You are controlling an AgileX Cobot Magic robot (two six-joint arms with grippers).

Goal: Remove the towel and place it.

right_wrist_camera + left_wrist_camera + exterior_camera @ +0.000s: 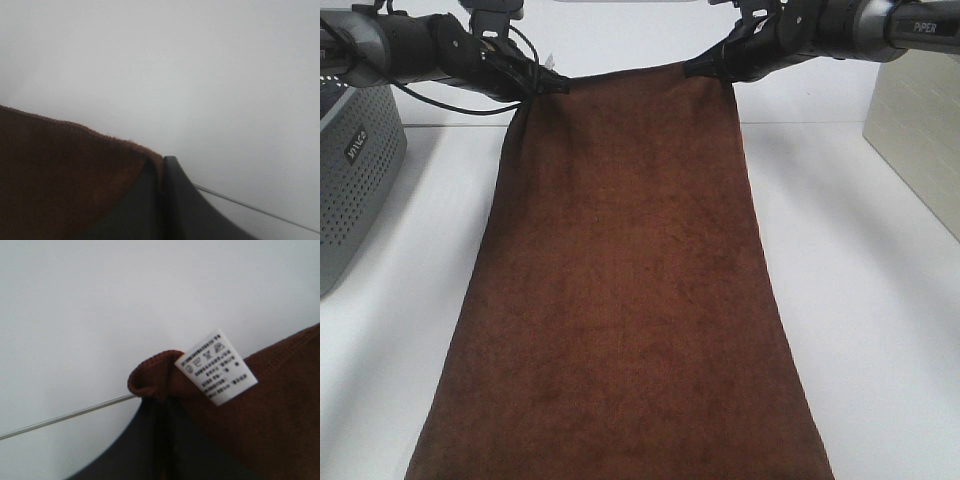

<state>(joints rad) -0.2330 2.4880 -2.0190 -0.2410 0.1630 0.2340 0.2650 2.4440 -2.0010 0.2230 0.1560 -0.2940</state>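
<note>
With each claw pinched on a top corner, left claw [548, 84] and right claw [712, 68] spread the towel [620, 300] flat for placing on the counter [860, 300].

Readable text: two brand marks and a care tag.
"PiPER" stands on the right arm [920, 27]; "DIVAGE"-like lettering, unclear, on the grey basket [355, 145]; the towel's white tag [216, 366] carries care symbols and illegible small print.

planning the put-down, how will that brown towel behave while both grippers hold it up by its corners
Probably floppy: the towel hangs as one limp sheet from the left gripper and right gripper. It looks light for its size, its top edge nearly straight between them. Likely not slippery: the terry corner beside the white tag bunches where it is pinched.
</note>
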